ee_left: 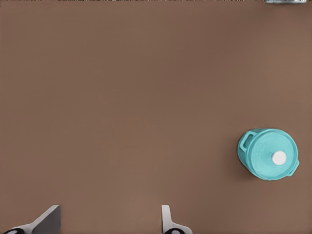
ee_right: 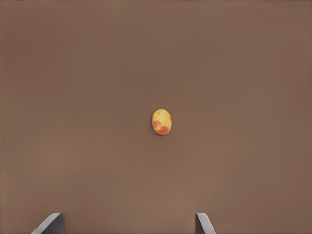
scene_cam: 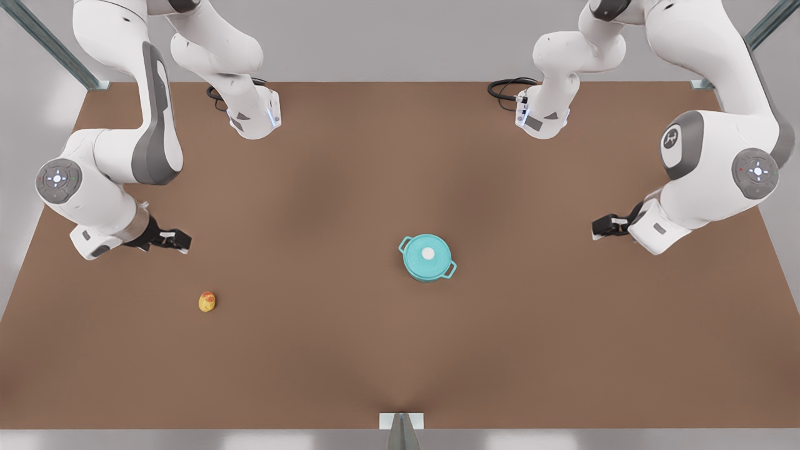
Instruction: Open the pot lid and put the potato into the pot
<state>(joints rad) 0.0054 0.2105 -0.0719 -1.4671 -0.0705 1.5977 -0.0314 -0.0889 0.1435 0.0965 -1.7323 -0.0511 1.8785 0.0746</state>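
While the pot lid sits closed on the pot, left gripper and right gripper hover wide open, empty; right nearer potato on surface

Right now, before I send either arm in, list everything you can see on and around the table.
pot: one, teal, two loop handles, on the table a little to the front view's right of centre.
pot lid: one, teal with a white knob, sitting on the pot.
potato: one, yellow with an orange-red patch, on the table at the front view's left, well apart from the pot.
table: one, brown.
cables: two black coils at the far edge by the arm bases.
right gripper: one, open, holding nothing, at the front view's left, near the potato.
left gripper: one, open, holding nothing, at the front view's right, on the pot's side.
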